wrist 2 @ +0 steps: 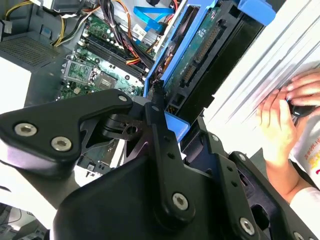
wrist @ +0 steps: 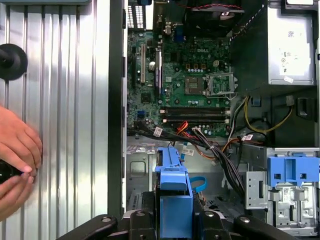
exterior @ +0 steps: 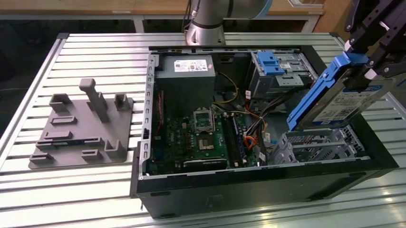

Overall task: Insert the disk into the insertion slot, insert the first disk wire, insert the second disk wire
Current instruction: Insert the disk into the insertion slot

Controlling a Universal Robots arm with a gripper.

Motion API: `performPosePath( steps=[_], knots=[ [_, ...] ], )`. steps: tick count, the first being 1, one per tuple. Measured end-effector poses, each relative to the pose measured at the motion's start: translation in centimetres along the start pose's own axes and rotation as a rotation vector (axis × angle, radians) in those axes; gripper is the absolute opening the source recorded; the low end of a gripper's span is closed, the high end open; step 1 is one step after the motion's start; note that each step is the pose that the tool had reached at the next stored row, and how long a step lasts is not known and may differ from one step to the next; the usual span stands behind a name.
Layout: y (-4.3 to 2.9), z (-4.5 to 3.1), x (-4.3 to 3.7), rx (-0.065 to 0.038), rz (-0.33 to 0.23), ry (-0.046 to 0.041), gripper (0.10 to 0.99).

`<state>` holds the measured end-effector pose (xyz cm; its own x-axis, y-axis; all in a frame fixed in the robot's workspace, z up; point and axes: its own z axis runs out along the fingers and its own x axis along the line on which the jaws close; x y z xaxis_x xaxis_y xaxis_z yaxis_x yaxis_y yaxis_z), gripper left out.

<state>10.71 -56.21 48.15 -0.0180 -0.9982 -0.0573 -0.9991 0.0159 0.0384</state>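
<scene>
One disk (exterior: pixel 343 102), held tight and tilted by the one gripper (exterior: pixel 366 64), above one silver insertion slot (exterior: pixel 317 145), one open black computer case (exterior: pixel 254 190), two hands (wrist: pixel 17 145) nearby

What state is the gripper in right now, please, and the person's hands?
Gripper: shut on the disk, tilted above the slot.
Person's hands: holding a small dark object.
</scene>
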Motion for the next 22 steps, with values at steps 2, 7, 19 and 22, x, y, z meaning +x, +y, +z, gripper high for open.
performPosePath(
  steps=[2,7,19,22],
  knots=[
    [0.0,-0.01,0.0,0.0,0.0,-0.0002,0.361],
    [0.01,0.0,0.01,0.002,0.0,-0.0008,0.361],
    [0.03,0.02,0.0,0.029,-0.003,-0.0011,0.361],
    [-0.06,0.06,0.0,0.029,-0.003,-0.0008,0.361]
  ],
)
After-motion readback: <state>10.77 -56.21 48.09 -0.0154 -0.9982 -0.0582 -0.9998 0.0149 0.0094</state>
